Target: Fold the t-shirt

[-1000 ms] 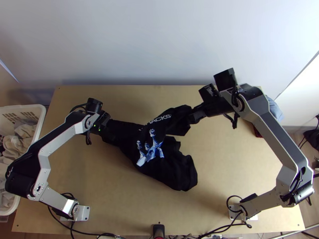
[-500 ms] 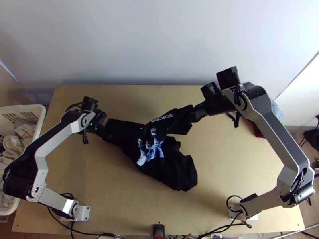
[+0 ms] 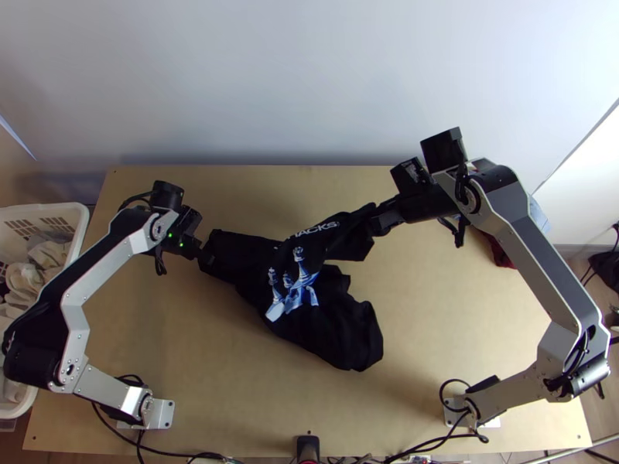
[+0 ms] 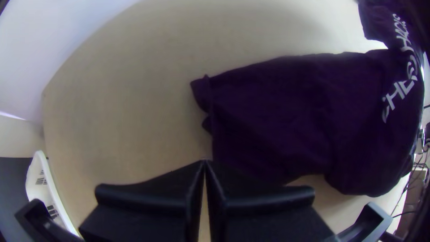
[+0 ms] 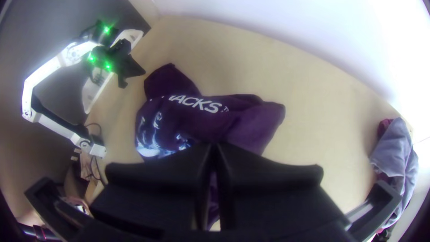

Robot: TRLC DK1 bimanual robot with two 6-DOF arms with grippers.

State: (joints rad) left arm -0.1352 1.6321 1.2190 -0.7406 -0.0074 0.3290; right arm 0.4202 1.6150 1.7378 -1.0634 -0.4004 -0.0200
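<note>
The right gripper (image 3: 377,223) has its wide flat black fingers drawn together and seems to pinch the upper part of the black cloth t-shirt (image 3: 336,329), though the grip itself is hard to make out. The left gripper (image 3: 206,258), its fingers together with a thin gap, is at the shirt's other end. Between them the shirt lies bunched mid-table, white lettering and blue-white chess print showing. Beyond are the light wooden table (image 3: 441,332), a white plastic basket (image 3: 83,216) and crumpled grey-blue cloth (image 5: 394,150).
</note>
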